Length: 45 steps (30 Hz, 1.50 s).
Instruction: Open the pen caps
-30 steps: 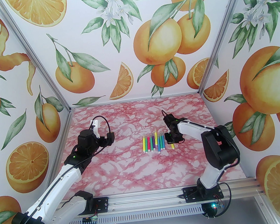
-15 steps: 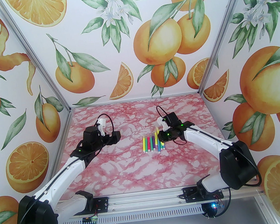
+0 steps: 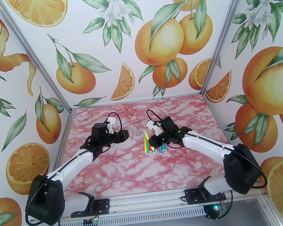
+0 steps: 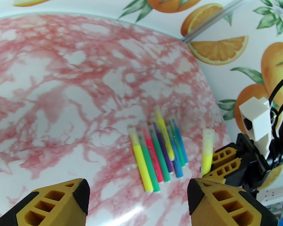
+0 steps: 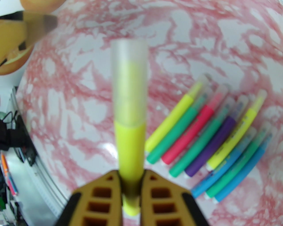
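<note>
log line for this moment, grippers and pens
right gripper: shut on yellow pen, cap on | left gripper: open, empty | other pens: capped, in a row on table

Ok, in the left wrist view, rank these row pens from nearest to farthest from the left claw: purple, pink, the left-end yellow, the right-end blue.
1. Left-end yellow pen, just ahead of the left claw.
2. Pink pen, third along the row.
3. Purple pen, mid-row.
4. Right-end blue pen, at the row's far right.
</note>
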Each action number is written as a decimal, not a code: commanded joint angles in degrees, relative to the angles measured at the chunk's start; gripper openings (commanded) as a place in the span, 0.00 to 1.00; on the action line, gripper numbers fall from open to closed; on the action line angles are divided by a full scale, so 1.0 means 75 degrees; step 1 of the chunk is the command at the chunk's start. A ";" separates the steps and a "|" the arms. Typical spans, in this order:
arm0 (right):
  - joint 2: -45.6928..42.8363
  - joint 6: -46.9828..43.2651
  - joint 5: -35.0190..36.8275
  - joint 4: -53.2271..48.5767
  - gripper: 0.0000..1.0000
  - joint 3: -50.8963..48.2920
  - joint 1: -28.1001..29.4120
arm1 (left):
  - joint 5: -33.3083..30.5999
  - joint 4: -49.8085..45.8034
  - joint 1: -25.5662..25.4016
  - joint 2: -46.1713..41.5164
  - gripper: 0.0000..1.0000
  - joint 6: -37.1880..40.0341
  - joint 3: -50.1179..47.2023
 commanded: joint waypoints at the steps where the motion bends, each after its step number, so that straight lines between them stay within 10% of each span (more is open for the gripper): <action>1: -0.0002 0.0041 -0.0272 0.0520 0.02 -0.0092 0.0171 | 0.0895 0.0725 -0.0105 0.0239 0.72 -0.0227 0.0339; 45: -0.0161 0.0063 -0.0374 0.1002 0.01 -0.0204 0.0419 | 0.2136 0.2170 -0.0756 0.1773 0.35 -0.1138 0.1073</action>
